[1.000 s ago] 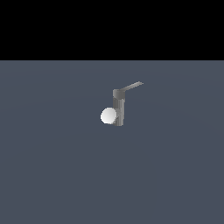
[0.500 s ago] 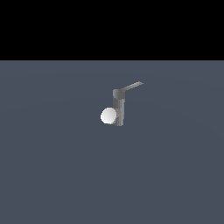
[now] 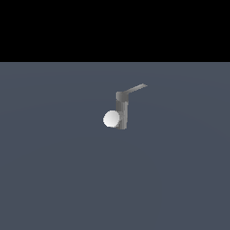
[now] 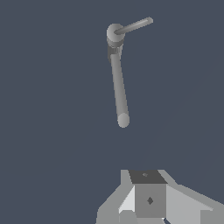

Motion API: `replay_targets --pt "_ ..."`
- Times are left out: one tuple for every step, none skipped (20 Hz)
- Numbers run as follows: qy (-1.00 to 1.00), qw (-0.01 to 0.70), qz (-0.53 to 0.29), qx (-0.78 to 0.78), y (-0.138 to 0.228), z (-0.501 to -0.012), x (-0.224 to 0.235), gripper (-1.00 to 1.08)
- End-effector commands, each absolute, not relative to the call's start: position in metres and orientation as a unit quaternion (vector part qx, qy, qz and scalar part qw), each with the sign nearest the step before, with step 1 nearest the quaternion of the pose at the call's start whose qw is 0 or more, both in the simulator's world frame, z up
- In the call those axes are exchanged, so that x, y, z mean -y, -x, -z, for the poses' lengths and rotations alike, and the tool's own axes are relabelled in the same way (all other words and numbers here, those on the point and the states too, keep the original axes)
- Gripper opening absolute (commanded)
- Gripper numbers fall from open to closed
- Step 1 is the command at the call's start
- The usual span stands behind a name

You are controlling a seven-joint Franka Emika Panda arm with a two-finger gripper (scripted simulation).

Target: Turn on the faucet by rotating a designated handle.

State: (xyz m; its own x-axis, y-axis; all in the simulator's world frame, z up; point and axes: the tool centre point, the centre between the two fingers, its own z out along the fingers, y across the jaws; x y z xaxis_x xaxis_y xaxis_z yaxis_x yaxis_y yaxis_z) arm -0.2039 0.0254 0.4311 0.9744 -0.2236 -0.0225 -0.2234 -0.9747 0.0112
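Note:
The faucet (image 3: 122, 112) is a small grey upright post on the dark floor in the exterior view, with a white ball end (image 3: 111, 119) low on the exterior view's left side. The handle (image 3: 134, 88), a thin flat grey lever, sticks out from the post's top toward the exterior view's right. In the wrist view the faucet (image 4: 115, 34) is seen from above, with the handle (image 4: 134, 25) and a long spout bar (image 4: 119, 87). My gripper (image 4: 146, 176) shows only in the wrist view, well short of the spout tip, touching nothing. Its fingers stand together with no gap and hold nothing.
The faucet stands on a flat dark grey-blue floor (image 3: 54, 179). A black band (image 3: 115, 27) fills the top of the exterior view. The arm does not show in the exterior view.

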Motion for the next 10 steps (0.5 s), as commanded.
replay_targets --pt "-0.99 0.004 0.012 0.143 0.19 -0.42 -0.03 -1.0" --pt "-0.988 0.003 0.011 0.155 0.185 -0.416 -0.031 -1.0" --pt "-0.986 0.003 0.011 0.167 0.179 -0.411 -0.033 -1.0" --pt "-0.984 0.003 0.011 0.179 0.173 -0.407 -0.034 -1.0" --pt "-0.981 0.003 0.011 0.191 0.167 -0.402 -0.035 -1.0" --pt "-0.979 0.003 0.011 0.204 0.161 -0.398 -0.036 -1.0" --pt "-0.976 0.002 0.011 0.216 0.155 -0.394 -0.037 -1.0" --pt "-0.974 0.002 0.011 0.228 0.149 -0.389 -0.038 -1.0" --pt "-0.971 0.002 0.01 0.24 0.143 -0.385 -0.038 -1.0" --pt "-0.968 0.002 0.01 0.252 0.137 -0.38 -0.039 -1.0"
